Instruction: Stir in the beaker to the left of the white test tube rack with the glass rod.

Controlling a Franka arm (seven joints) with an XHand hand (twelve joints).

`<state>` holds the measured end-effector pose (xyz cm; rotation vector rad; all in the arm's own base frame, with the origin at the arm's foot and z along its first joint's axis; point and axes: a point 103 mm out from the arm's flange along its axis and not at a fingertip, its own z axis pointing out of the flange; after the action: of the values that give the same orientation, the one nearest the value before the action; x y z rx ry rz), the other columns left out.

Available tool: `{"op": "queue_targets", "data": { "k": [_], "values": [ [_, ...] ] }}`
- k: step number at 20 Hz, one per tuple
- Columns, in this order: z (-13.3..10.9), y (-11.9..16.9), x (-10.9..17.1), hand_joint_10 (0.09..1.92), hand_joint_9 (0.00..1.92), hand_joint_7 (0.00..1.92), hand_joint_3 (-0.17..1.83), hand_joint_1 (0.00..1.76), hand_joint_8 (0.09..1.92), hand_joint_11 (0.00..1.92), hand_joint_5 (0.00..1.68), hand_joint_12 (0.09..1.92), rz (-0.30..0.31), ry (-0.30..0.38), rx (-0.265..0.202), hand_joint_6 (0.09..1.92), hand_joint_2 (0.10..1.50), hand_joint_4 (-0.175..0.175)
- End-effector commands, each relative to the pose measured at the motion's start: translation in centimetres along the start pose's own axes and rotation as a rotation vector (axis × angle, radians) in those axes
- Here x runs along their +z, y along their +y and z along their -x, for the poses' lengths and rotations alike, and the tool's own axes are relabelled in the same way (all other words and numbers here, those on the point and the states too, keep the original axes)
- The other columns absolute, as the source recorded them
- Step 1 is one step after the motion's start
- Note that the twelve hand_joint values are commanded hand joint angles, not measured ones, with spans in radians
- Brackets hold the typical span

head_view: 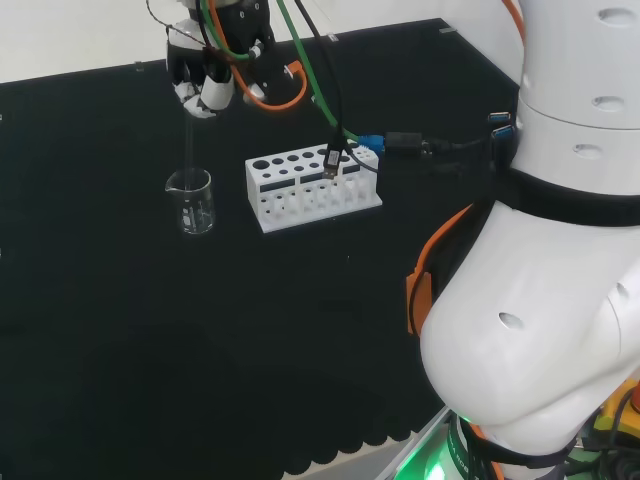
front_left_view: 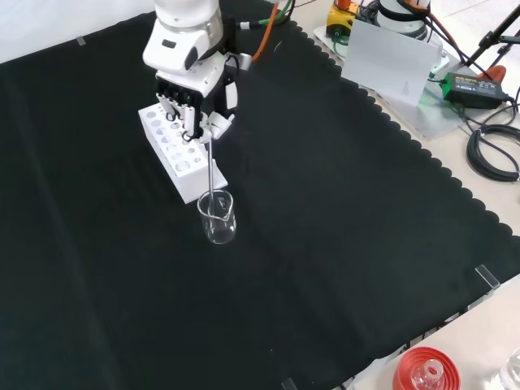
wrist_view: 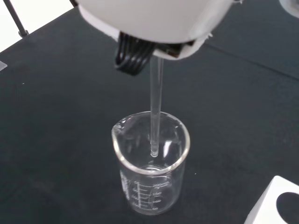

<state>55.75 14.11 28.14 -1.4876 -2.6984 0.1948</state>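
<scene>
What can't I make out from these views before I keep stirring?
- Liquid in the beaker: clear glass, so no view shows a level.
- Rod tip depth: in the wrist view the glass rod ends inside the beaker, but contact with the bottom is unclear.
- Grip on the rod: the hand curls round it, while the contact point is hidden by the fingers.
- Test tube rack: cut off in the wrist view.

In head view, beaker (head_view: 192, 201) stands left of rack (head_view: 312, 186).
</scene>
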Motion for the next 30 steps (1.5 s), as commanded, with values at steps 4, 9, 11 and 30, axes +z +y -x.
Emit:
{"op": "queue_targets", "data": {
  "k": [4, 9, 11, 30],
  "values": [
    [3.2, -1.5, 0.5, 0.23, 1.89, 1.68, 0.87, 1.21, 0.49, 1.66, 1.21, 0.59, -0.01, -0.013, 0.032, 0.87, 0.58, -0.175],
    [2.0, -3.3, 0.4, 0.23, 1.89, 1.68, 0.87, 1.21, 0.49, 1.66, 1.21, 0.59, -0.008, -0.019, 0.038, 0.87, 0.58, -0.175],
    [1.1, -3.7, 0.5, 0.23, 1.89, 1.68, 0.87, 1.21, 0.49, 1.66, 1.21, 0.59, -0.008, -0.02, 0.036, 0.87, 0.58, -0.175],
    [-1.6, -0.4, 1.3, 0.22, 1.9, 1.68, 0.87, 1.21, 0.48, 1.66, 1.21, 0.6, -0.033, -0.012, 0.015, 0.87, 0.58, -0.175]
  ]
}}
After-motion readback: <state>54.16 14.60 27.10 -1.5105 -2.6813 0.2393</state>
